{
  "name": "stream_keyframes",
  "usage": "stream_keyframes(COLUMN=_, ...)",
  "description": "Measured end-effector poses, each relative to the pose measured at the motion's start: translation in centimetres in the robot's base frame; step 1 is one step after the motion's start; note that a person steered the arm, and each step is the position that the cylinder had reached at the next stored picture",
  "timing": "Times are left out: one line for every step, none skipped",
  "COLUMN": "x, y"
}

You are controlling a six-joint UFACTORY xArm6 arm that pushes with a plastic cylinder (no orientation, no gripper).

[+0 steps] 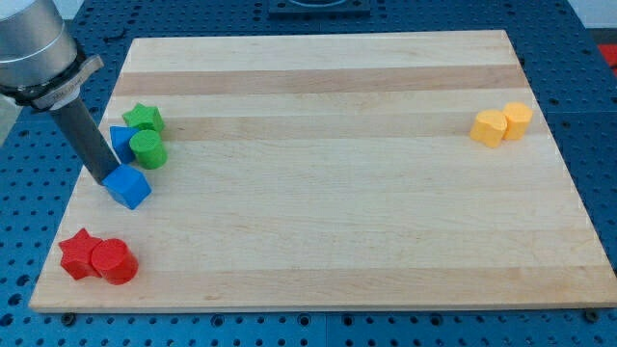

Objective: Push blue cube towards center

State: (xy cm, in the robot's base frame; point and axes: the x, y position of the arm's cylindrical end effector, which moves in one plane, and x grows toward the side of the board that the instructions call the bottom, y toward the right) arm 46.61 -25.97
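The blue cube (128, 185) lies near the board's left edge, at mid height of the view. My tip (104, 179) rests right against its left side; the dark rod rises from there to the view's upper left. Just above the cube stand a second blue block (120, 142), a green cylinder (147, 149) and a green star-shaped block (144, 118), close together.
A red star-shaped block (78, 253) and a red cylinder (114, 261) sit touching at the board's lower left corner. Two yellow blocks (489, 127) (518, 120) sit side by side near the right edge. The wooden board (328, 193) lies on a blue surface.
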Motion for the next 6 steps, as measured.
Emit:
stream_keyframes(x=-0.2, y=-4.1)
stream_keyframes(x=-0.3, y=-4.5)
stream_keyframes(x=-0.9, y=-4.5)
stream_keyframes(x=1.1, y=-4.3)
stream_keyframes(x=2.0, y=-1.1)
stream_keyframes(x=2.0, y=6.4)
